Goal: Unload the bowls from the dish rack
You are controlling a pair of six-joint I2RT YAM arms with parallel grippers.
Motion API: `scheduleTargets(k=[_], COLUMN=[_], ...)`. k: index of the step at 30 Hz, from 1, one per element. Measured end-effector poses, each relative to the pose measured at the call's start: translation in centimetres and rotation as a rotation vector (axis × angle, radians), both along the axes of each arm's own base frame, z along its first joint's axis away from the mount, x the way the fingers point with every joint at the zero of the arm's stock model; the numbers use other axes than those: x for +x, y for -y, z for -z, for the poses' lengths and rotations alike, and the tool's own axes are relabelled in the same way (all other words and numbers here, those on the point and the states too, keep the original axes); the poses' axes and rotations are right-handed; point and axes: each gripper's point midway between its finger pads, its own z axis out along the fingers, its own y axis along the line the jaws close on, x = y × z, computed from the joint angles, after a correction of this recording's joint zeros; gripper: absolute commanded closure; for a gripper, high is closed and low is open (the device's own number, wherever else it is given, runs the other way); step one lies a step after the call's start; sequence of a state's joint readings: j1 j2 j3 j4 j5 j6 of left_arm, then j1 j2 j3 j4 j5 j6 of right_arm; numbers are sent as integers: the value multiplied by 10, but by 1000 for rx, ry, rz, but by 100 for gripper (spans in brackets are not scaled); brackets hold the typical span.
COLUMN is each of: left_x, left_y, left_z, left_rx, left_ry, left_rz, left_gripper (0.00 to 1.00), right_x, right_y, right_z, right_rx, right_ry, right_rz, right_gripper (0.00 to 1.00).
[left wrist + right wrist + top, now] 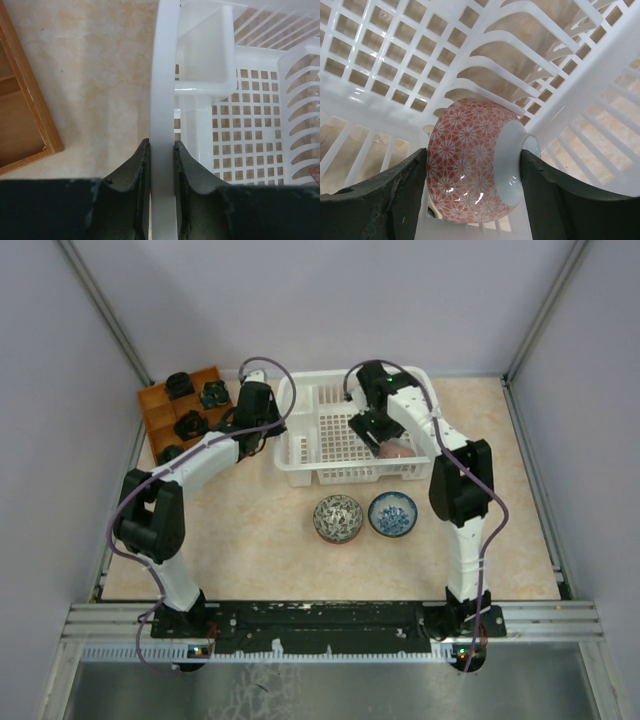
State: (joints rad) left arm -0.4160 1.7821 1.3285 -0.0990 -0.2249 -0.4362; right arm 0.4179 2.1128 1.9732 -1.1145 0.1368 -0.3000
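The white dish rack (330, 435) stands at the back middle of the table. My left gripper (161, 150) is shut on the rack's left rim (165, 75), one finger on each side of it. My right gripper (472, 167) is inside the rack's right part, shut on an orange-red bowl (470, 165) with white flower pattern; the bowl stands on edge among the dividers and shows in the top view (397, 450). A dark grey-and-white patterned bowl (338, 518) and a blue-speckled bowl (393, 514) sit upright on the table in front of the rack. No pale green bowl shows.
An orange-brown compartment tray (160, 410) with small dark items lies at the back left, close to the left arm; its corner shows in the left wrist view (30, 115). The rack's small corner compartment (205, 55) is just beyond my left gripper. Grey walls enclose the table.
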Motion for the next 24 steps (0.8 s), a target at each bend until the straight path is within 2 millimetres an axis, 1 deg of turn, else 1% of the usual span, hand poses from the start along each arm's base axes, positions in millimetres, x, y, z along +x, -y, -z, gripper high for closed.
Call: scheduleTargets(k=[11, 13, 18, 20, 24], left_x=[0, 0, 1, 1, 1], left_y=[-1, -2, -3, -4, -5], left_z=[0, 0, 0, 0, 0], left_rx=[5, 6, 11, 14, 15], left_ry=[-3, -3, -2, -2, -2], left_rz=[-1, -2, -5, -6, -6], left_gripper=[100, 100, 100, 100, 100], right_x=[4, 7, 14, 19, 26], right_y=[13, 17, 32, 36, 43], right_z=[-8, -12, -31, -36, -36], right_rx=[77, 92, 142, 162, 200], right_ry=[4, 18, 84, 112, 143], right_rz=[81, 107, 185, 211, 259], right_gripper=[57, 57, 58, 58, 59])
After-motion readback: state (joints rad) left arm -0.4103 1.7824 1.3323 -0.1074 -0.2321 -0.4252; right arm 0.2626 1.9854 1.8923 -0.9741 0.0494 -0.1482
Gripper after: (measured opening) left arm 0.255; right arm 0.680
